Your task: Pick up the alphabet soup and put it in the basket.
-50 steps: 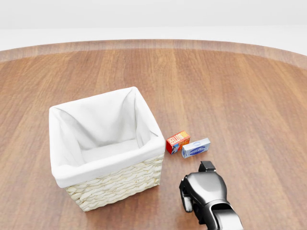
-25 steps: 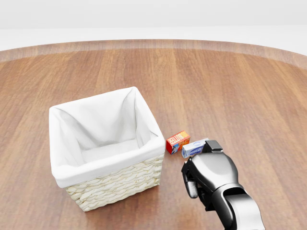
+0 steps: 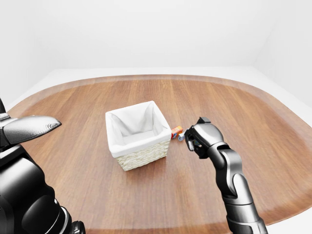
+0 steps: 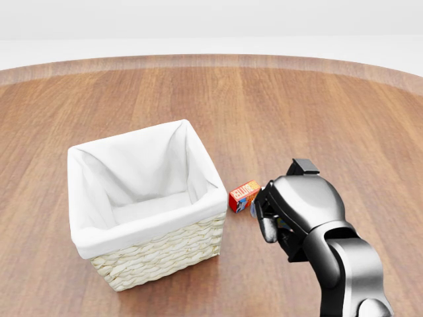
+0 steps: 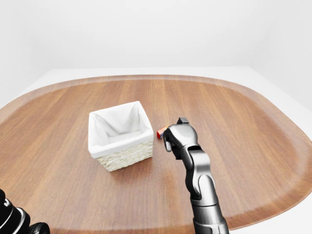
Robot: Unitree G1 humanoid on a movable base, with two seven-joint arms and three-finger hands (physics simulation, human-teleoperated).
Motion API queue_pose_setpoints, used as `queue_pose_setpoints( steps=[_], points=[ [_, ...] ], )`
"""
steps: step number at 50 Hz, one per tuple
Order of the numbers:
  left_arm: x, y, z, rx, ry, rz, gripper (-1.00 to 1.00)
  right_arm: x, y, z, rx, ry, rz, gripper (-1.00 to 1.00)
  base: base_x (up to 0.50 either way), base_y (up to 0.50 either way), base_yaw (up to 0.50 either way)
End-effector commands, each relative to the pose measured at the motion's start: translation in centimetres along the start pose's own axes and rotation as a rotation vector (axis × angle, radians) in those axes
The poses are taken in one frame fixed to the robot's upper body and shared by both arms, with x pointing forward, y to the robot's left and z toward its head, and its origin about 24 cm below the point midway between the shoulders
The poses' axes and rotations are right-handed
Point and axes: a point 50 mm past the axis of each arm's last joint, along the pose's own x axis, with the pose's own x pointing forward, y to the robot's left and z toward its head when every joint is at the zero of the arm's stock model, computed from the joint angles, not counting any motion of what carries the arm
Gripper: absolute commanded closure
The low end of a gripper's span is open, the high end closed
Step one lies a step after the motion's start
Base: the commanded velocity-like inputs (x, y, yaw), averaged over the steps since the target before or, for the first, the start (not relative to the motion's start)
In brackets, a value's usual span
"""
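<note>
Worktop (image 4: 344, 105) — rounded wooden surface with a pale edge, carrying every item listed here.

Basket (image 4: 158, 254) — woven, light-coloured, square, lined with white cloth that folds over the rim. It stands upright in the left half of the head view. Only the white lining shows inside.

Alphabet soup (image 4: 244, 195) — small red and orange item with white lettering, lying on the worktop just beside the basket's right side, outside it. It is near the robot hand; whether the two touch cannot be told.

Small blue and white item (image 3: 181, 137) — only a sliver shows in the left-eye view, just right of the alphabet soup, mostly hidden behind the right robot hand.

Right robot hand (image 4: 271, 221) — dark grey and silver, entering from the lower right of the head view and poised over the spot just right of the alphabet soup. One finger (image 4: 268, 230) hangs downward on its left side. Whether the fingers are spread or pressed together cannot be told from these angles — its bulk hides them.

Left robot hand — outside the head view. A dark part of it shows at the left edge of the left-eye view.
</note>
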Motion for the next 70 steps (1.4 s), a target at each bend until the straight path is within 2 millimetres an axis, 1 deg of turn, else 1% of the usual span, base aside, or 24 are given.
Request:
queue_pose_setpoints(
  steps=[1,7,8,10,12,14,17,19,20,22,24,30,35,42,44,46,47,49,53,54,61,66,67,70],
  points=[
    [-0.1,0.0,-0.2,0.01,0.01,-0.007,-1.0,-0.3,-3.4,1.1,0.016,-0.03,-0.072,0.93,0.0,0.0,0.0],
    [-0.1,0.0,-0.2,0.012,0.009,-0.008,-1.0,-0.3,-3.4,1.1,0.015,-0.032,-0.072,0.93,0.0,0.0,0.0],
    [-0.1,-0.1,-0.1,0.006,0.001,-0.005,-1.0,-0.3,-5.3,2.3,-0.013,-0.069,-0.119,0.93,0.0,0.0,0.0],
    [-0.1,-0.1,0.0,0.007,0.0,-0.007,-1.0,-0.3,-5.6,2.5,-0.017,-0.075,-0.12,0.92,0.0,0.0,0.0],
    [-0.1,0.0,0.0,0.002,0.0,-0.002,-1.0,-0.3,-6.6,2.9,-0.029,-0.088,-0.135,0.92,0.0,0.0,0.0],
    [-0.1,0.0,0.0,0.001,0.0,-0.001,-1.0,-0.3,-6.6,2.9,-0.029,-0.089,-0.135,0.92,0.0,0.0,0.0],
    [-0.1,-0.1,-0.1,0.004,0.006,-0.005,-1.0,-0.4,-7.6,3.3,-0.041,-0.103,-0.17,0.93,0.0,0.0,0.0],
    [-0.2,-0.1,-0.1,0.005,0.006,-0.006,-1.0,-0.4,-7.6,3.3,-0.041,-0.103,-0.171,0.93,0.0,0.0,0.0],
    [-0.1,0.0,-0.1,0.002,0.004,-0.003,-1.0,-0.5,-8.4,3.6,-0.047,-0.112,-0.204,0.93,0.0,0.0,0.0],
    [-0.1,0.0,-0.1,0.002,0.004,-0.003,-1.0,-0.5,-8.7,3.6,-0.049,-0.115,-0.213,0.93,0.0,0.0,0.0],
    [-0.1,0.0,-0.1,-0.002,0.004,0.0,-1.0,-0.4,-9.6,3.9,-0.061,-0.121,-0.243,0.92,0.0,0.0,0.0],
    [-0.2,-0.1,-0.3,0.006,0.013,-0.011,-1.0,-0.4,-10.6,4.3,-0.068,-0.138,-0.274,0.93,0.0,0.0,0.0],
    [-0.1,-0.1,-0.2,0.004,0.005,-0.009,-1.0,-0.3,-10.7,4.3,-0.069,-0.139,-0.275,0.93,0.0,0.0,0.0],
    [-0.1,-0.1,-0.1,0.003,0.006,-0.01,-1.0,-0.5,-11.7,5.3,-0.074,-0.17,-0.318,0.93,0.0,0.0,0.0],
    [-0.1,-0.1,-0.1,0.003,0.006,-0.01,-1.0,-0.5,-11.7,5.3,-0.074,-0.171,-0.319,0.93,0.0,0.0,0.0],
    [-0.2,-0.2,-0.2,0.009,0.008,-0.015,-1.0,-0.5,-11.8,5.8,-0.08,-0.184,-0.32,0.94,0.0,0.0,0.0],
    [-0.1,-0.2,-0.1,0.008,0.002,-0.015,-1.0,-0.5,-11.8,6.3,-0.078,-0.196,-0.322,0.94,0.0,0.0,0.0],
    [-0.1,-0.1,-0.1,0.009,0.0,-0.013,-1.0,-0.5,-11.6,6.6,-0.076,-0.205,-0.319,0.94,0.0,0.0,0.0],
    [-0.1,-0.1,-0.2,0.012,0.004,-0.015,-1.0,-0.4,-11.5,6.7,-0.072,-0.206,-0.315,0.94,0.0,0.0,0.0],
    [-0.1,-0.1,-0.1,0.008,0.0,-0.005,-1.0,-0.3,-11.1,7.2,-0.07,-0.217,-0.302,0.93,0.0,0.0,0.0],
    [-0.2,-0.1,-0.3,0.011,0.008,-0.011,-1.0,-0.2,-11.2,8.4,-0.072,-0.243,-0.305,0.93,0.0,0.0,0.0],
    [-0.2,0.0,-0.3,0.009,0.01,-0.006,-1.0,-0.2,-11.0,9.4,-0.055,-0.27,-0.301,0.94,0.0,0.0,0.0],
    [-0.2,-0.1,-0.3,0.009,0.009,-0.009,-1.0,-0.2,-10.7,9.9,-0.055,-0.279,-0.294,0.94,0.0,0.0,0.0],
    [-0.2,-0.1,-0.3,0.009,0.009,-0.009,-1.0,-0.2,-10.7,9.9,-0.054,-0.278,-0.294,0.94,0.0,0.0,0.0]
  ],
)
